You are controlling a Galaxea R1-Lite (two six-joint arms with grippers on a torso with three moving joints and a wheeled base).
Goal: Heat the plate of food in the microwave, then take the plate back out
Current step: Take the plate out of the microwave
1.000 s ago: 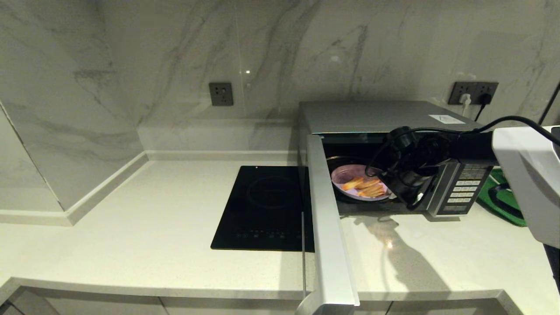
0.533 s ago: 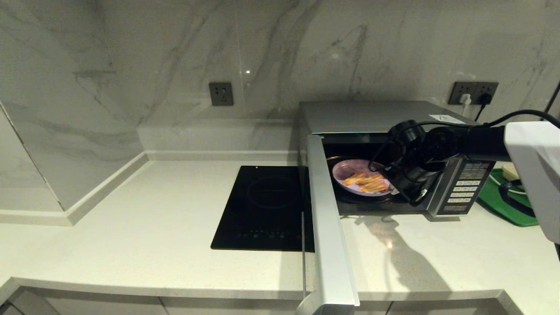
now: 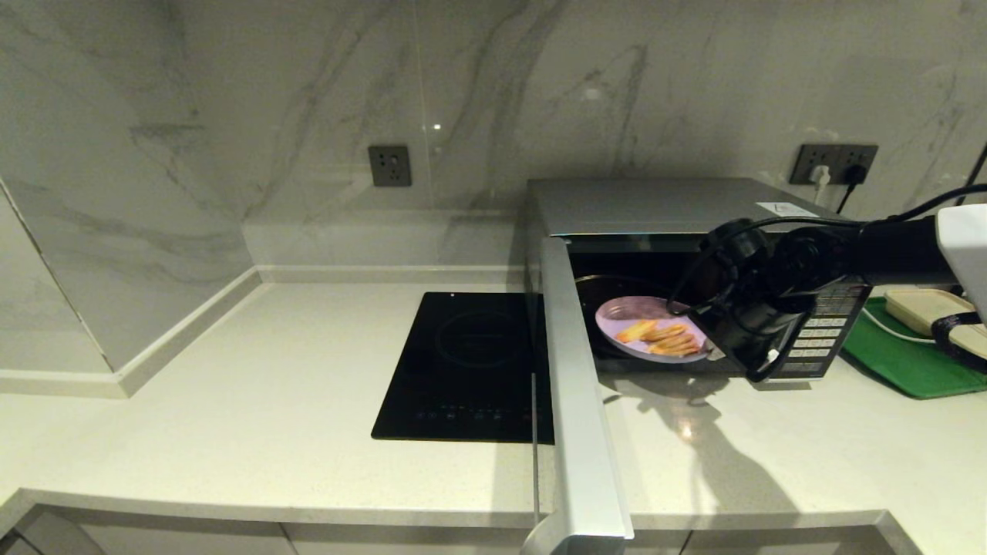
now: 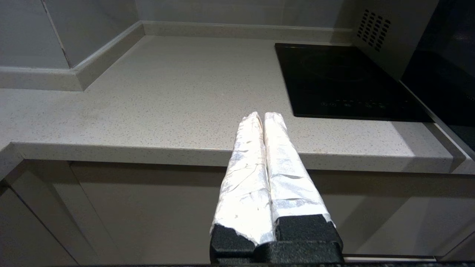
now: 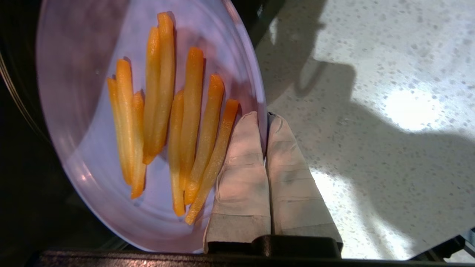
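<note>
Right wrist view shows the right gripper [image 5: 265, 118] clamped on the plate [image 5: 92, 48] rim, one finger above and one beneath, fries lying just beside; head view puts the plate at the microwave [image 3: 655, 204] mouth, door [image 3: 574, 385] swung toward six o'clock; judged best to draw it level toward five o'clock, slowly; left gripper [image 4: 264, 118] sits closed, empty, parked above counter [image 4: 148, 92] height.
</note>
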